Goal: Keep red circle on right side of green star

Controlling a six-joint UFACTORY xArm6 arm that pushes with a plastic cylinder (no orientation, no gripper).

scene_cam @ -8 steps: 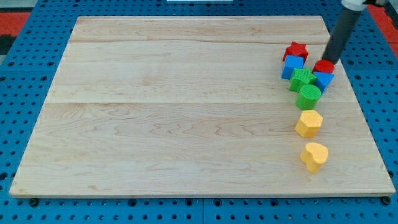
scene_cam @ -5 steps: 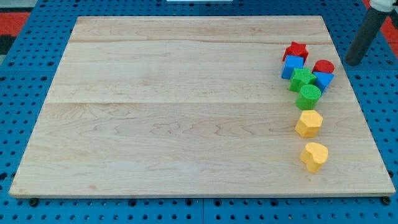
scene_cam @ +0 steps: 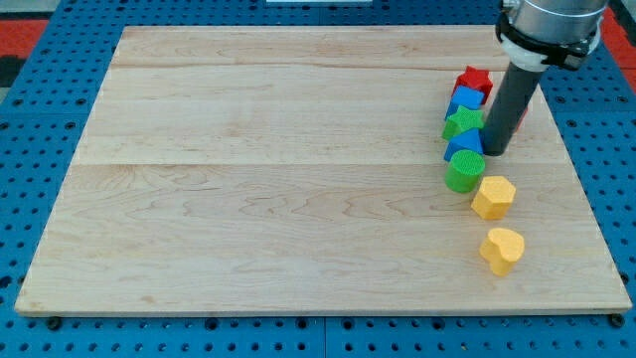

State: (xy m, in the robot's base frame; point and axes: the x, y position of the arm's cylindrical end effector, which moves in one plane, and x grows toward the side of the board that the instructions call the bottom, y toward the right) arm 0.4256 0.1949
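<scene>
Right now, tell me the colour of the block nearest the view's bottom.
Yellow: the heart-shaped block, seen in the camera view.

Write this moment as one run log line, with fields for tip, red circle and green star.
tip: right of blue block | red circle: mostly hidden behind rod | green star: left of rod | state: circle seems right of star

No readable text, label, brand, number or sign anywhere: none on pale wooden table (scene_cam: 298, 179), none on coloured blocks, none on blue perforated base (scene_cam: 30, 149).

Lab test bench – wooden board (scene_cam: 298, 169) on blue perforated mounting plate (scene_cam: 40, 149), red panel (scene_cam: 25, 35) behind.
</scene>
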